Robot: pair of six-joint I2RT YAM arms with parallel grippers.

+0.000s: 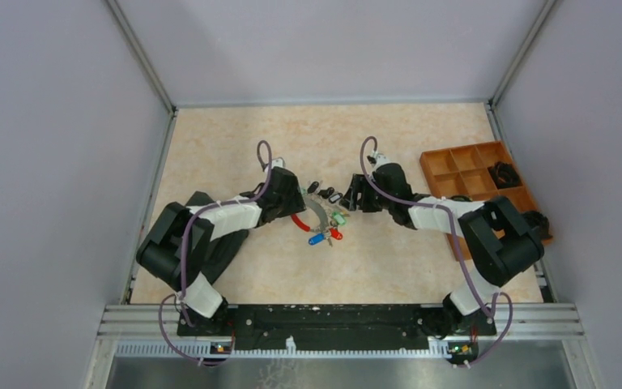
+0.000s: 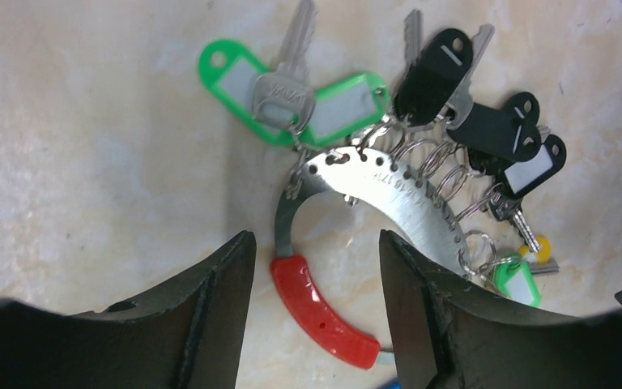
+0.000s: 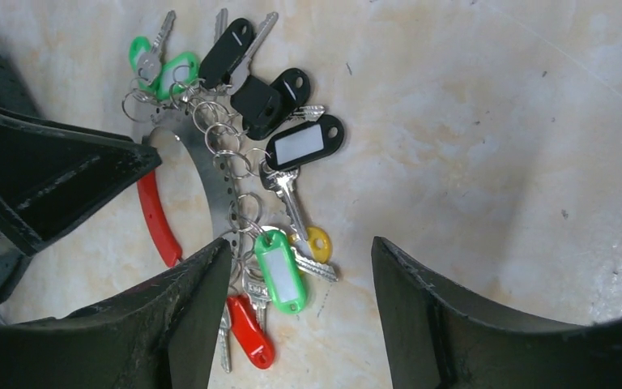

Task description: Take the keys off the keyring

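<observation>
The left tool (image 2: 316, 243) has its jaws fairly wide, with the red part of the keyring (image 2: 389, 190) between them. The keyring lies flat on the surface (image 1: 235, 154), the keys (image 2: 279, 97) on it. The right tool (image 3: 300, 247), also wide, holds nothing and hovers over green-tagged keys

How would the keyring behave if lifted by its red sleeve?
The keyring itself is probably stiff: a flat metal band. The keys would likely dangle and swing on their small loose rings. Its smooth metal may slip.
</observation>
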